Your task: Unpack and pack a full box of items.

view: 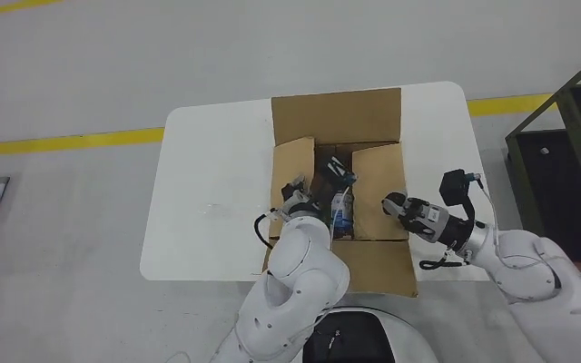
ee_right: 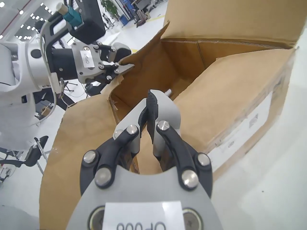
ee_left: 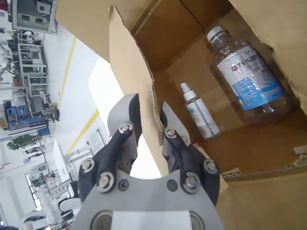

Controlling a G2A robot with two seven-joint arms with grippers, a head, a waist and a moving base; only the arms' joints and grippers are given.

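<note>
Brown cardboard is being released on the left: the left flap (view: 292, 168) of the box (view: 336, 113) is being let go by the left gripper (ee_left: 150, 111). Inside the box, a small spray bottle (ee_left: 200, 111) and a big clear bottle (ee_left: 249, 82) are seen lying on the bottom. The right gripper (ee_right: 150, 107) is squeezed closed on nothing, just beside the right flap (view: 379, 186). Nothing is laid out on the table (view: 209, 200), so the unpacking is judged barely begun, and all the packing is left.

Printed label (ee_left: 257, 82) on clear bottle (ee_left: 248, 74)
</note>
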